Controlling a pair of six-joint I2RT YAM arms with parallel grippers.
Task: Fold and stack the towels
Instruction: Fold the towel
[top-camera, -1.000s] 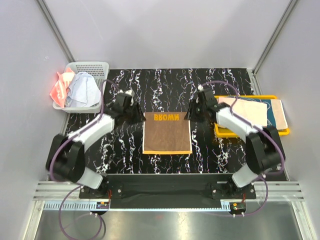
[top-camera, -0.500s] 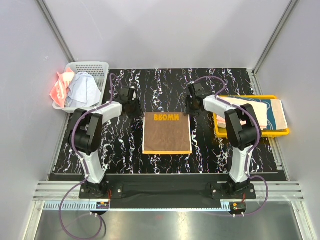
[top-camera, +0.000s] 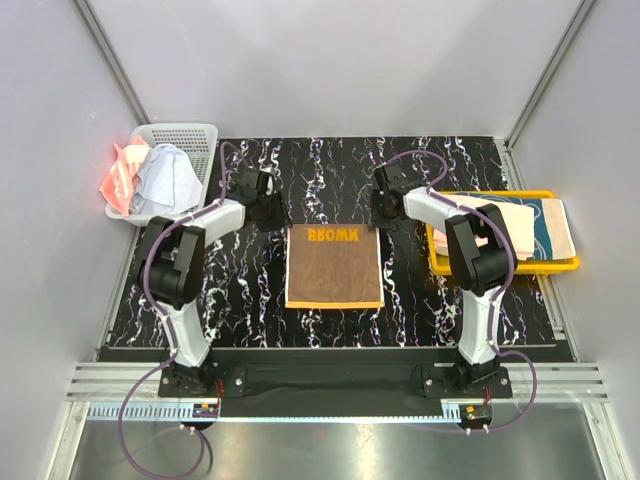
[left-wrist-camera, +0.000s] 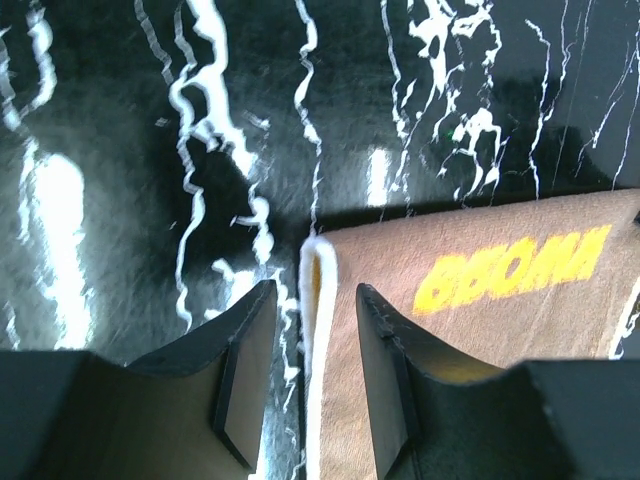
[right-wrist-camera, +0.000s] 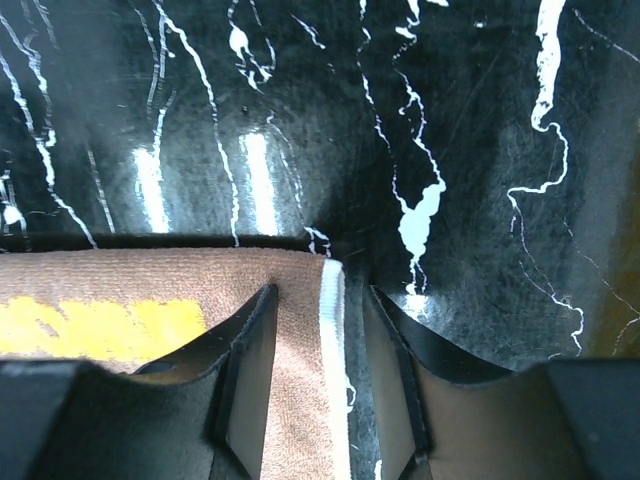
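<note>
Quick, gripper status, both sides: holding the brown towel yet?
Left gripper: open, jaws astride the brown towel's far left corner, not clamped.
Right gripper: open, astride its far right corner, not clamped.

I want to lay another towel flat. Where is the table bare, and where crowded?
Bare: the far strip of table beyond the brown towel; the patch left of the towel, nearer than the basket; the patch nearer than the yellow tray. Crowded: the towel's far corners, straddled by both jaws.

- We read one word only: yellow "BROWN" lettering (top-camera: 332, 236) on the brown towel (top-camera: 334, 267), upside down from overhead.
- It sits just right of the left gripper (left-wrist-camera: 315, 293) and left of the right gripper (right-wrist-camera: 320, 292).
</note>
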